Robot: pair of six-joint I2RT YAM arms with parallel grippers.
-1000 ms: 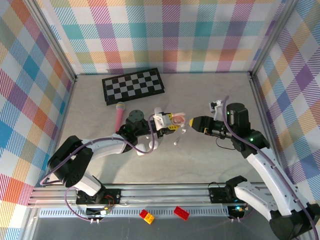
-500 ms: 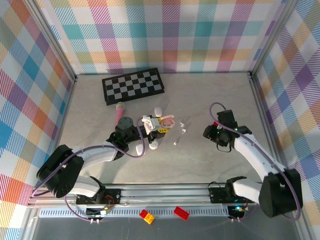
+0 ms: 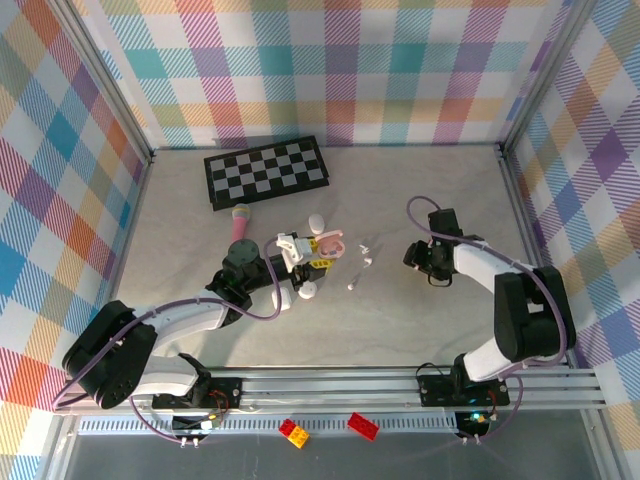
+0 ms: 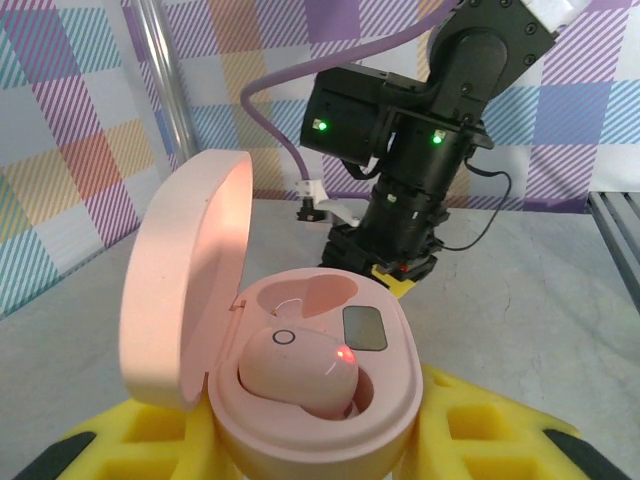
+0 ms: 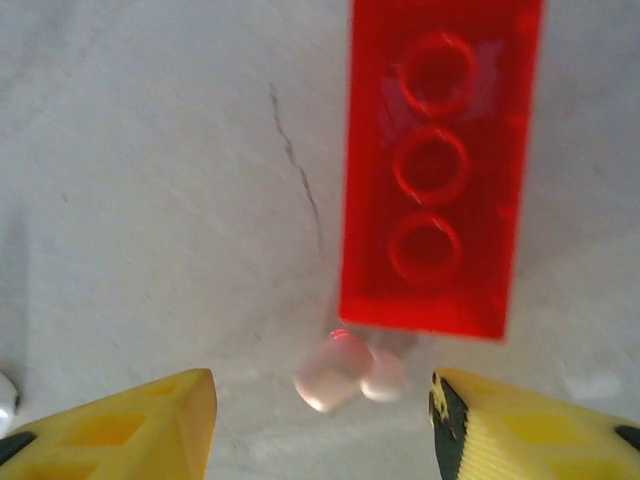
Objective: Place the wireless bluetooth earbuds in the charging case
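While the left gripper (image 4: 315,450) clamps one pink case (image 4: 378,402) holding one earbud (image 4: 298,372), the right gripper (image 5: 322,405) gapes empty over one bud (image 5: 330,372).

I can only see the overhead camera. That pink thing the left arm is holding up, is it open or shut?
Observer: Open. The left wrist camera shows the pink case with its lid tipped up to the left.
Operator: Is anything inside it?
Observer: One pink earbud sits in the well nearer the camera; the other well is empty.
Operator: And what is the right arm pointing down at?
Observer: Its wrist camera shows the right gripper open over a small pinkish earbud lying on the table, right beside a red brick.
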